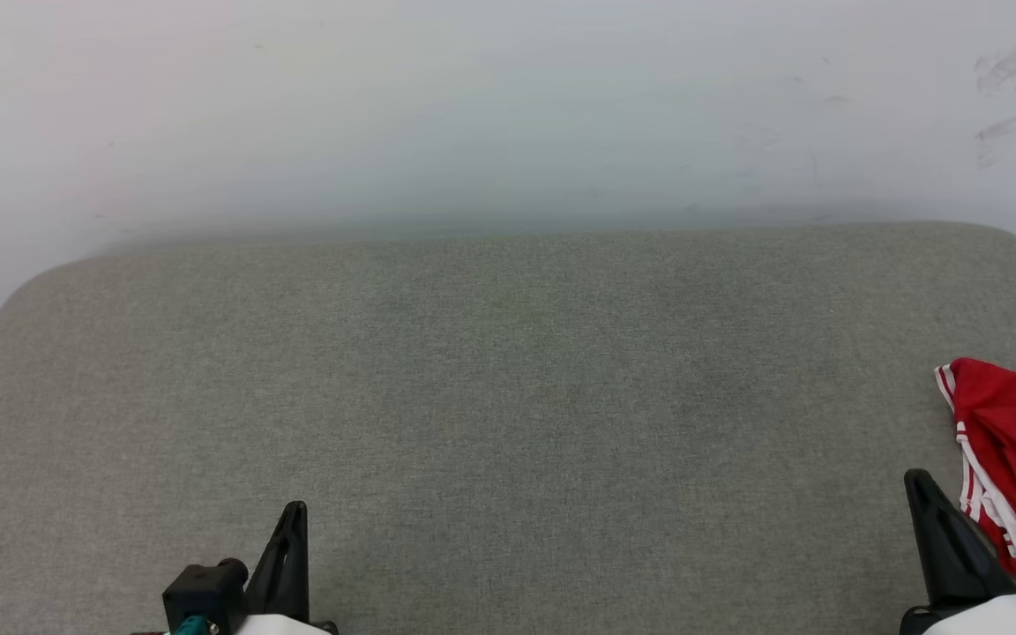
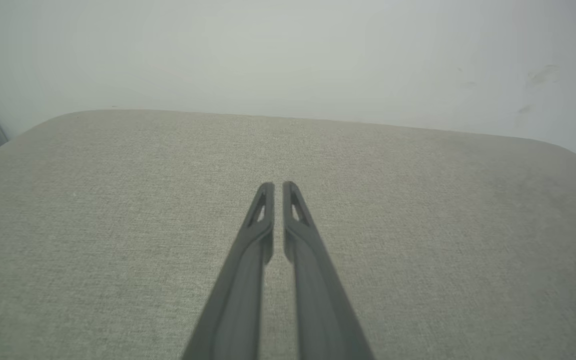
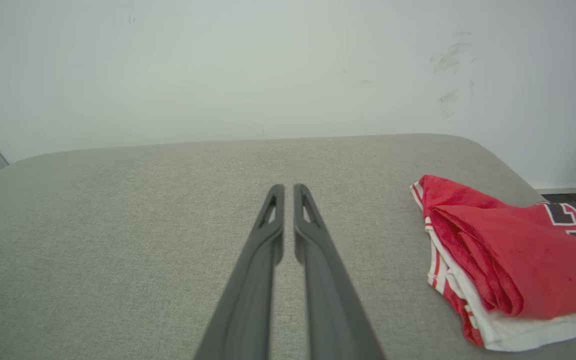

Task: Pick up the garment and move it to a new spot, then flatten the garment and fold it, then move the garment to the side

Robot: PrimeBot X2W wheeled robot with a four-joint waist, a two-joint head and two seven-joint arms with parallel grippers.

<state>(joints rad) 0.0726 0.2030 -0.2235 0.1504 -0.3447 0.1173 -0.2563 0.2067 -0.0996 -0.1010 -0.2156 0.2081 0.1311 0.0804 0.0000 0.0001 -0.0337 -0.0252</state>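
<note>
Handling, nearest part first. The garment [image 3: 513, 250] lies in a compact, folded bundle at the right end of the grey padded surface [image 1: 508, 370], off to the right of the right gripper [image 3: 289, 186] and apart from it.
- Nearest layer: white fabric [image 3: 523, 335] at the bottom of the bundle, with striped trim [image 3: 435, 270] along its left edge.
- Above it: red folds rolled over one another.
- Farthest: black white-outlined lettering [image 3: 565, 212], partly cut off by the frame edge.

Judgement: thin, soft and light, with no stiffness at all. It will drape and slide off itself when lifted, so a pinch on one layer probably drags the rest unevenly. The knit looks slightly grippy, not slick, and nothing about it is fragile. The best hold is likely the striped left edge or the ridge of the upper red fold, where the layers stand proud of the cushion (a flat scoop under the bundle looks harder on this textured cover). Two separated pinch points would help the later spreading.

End effectors. The right gripper's long dark fingers run nearly parallel with only a thin slit between the tips. Nothing is in the slit, and the tips hover over bare cushion. The left gripper [image 2: 278, 186] looks the same: fingers drawn almost together, empty, over bare cushion well away from the garment. Beyond both, the cushion's rounded back edge meets a pale wall [image 1: 473, 106] with a few dark scuffs [image 3: 450, 55].
</note>
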